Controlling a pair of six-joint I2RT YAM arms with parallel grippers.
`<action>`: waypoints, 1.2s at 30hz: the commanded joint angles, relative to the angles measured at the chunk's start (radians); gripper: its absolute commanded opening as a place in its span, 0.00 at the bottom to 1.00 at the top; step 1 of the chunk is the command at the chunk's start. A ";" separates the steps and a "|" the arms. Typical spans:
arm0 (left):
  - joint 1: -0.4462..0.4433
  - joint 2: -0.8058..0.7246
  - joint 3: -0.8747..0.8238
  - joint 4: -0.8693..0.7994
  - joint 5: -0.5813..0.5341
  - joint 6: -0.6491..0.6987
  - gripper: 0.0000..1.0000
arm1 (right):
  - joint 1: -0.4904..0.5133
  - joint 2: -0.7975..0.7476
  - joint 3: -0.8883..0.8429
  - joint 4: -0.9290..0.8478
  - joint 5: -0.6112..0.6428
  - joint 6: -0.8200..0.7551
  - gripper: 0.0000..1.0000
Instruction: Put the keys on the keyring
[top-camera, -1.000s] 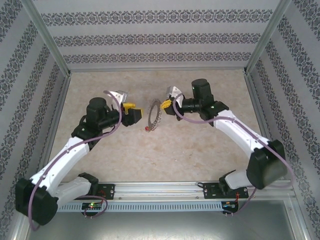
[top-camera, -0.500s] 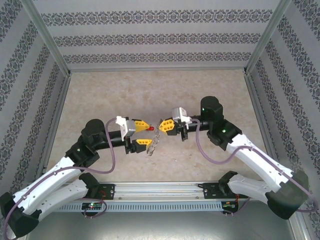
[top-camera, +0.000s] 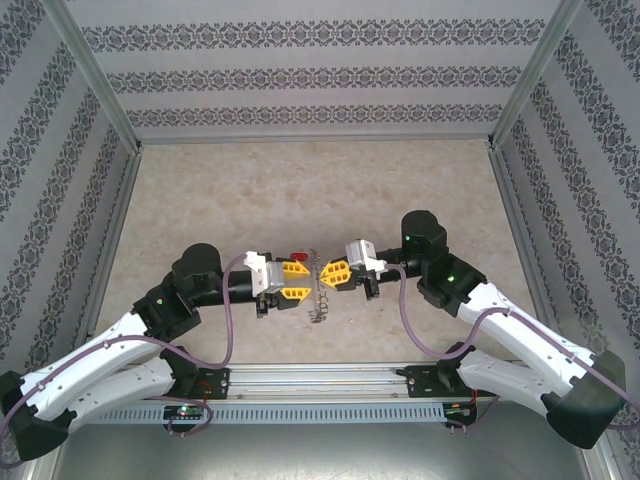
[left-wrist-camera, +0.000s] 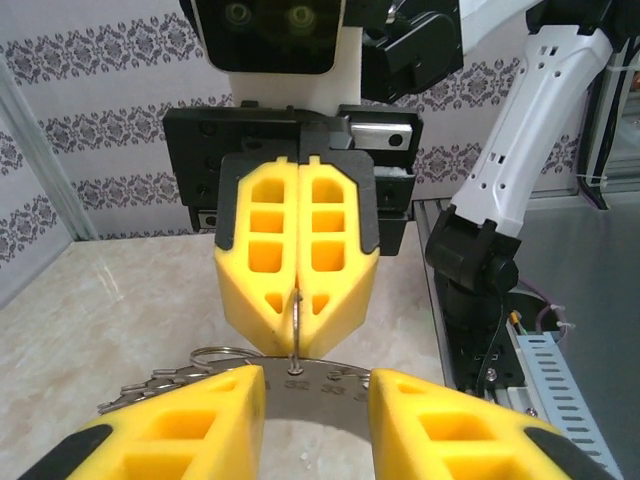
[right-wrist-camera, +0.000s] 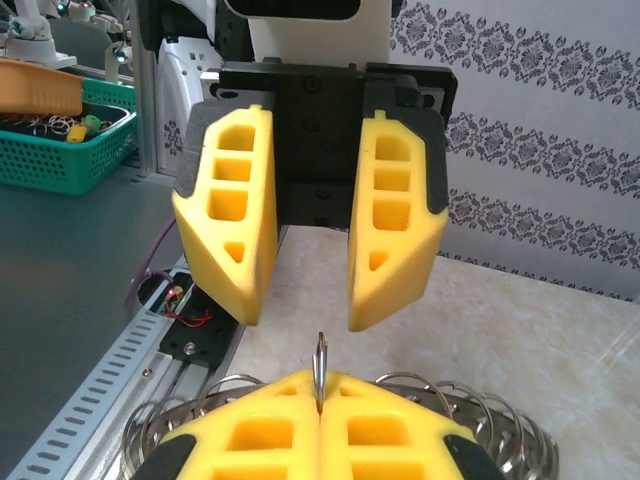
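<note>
Left claw (top-camera: 304, 281) narrowed; overhead shows red key (top-camera: 298, 256)

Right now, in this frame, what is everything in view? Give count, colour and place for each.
keyring: one, grey metal fringed with wire loops, held off the table between the two grippers
key: one, red, tiny, just beyond the left gripper's far finger
table: one, beige marbled, under both arms
walls: three, white with dark patterned bands, around the table
basket: one, green, on the grey surface behind the left arm
left gripper: one, yellow fingers, open, facing the keyring
right gripper: one, yellow fingers, shut on the keyring's edge
</note>
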 joint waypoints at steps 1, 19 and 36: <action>-0.015 0.004 0.037 -0.013 -0.035 0.047 0.32 | 0.014 -0.015 -0.011 0.035 -0.019 -0.036 0.00; -0.022 0.050 0.052 -0.004 -0.031 0.054 0.25 | 0.041 0.014 -0.002 0.019 0.011 -0.068 0.00; -0.031 0.060 0.044 -0.016 -0.041 0.074 0.00 | 0.065 0.022 0.010 -0.003 0.063 -0.092 0.00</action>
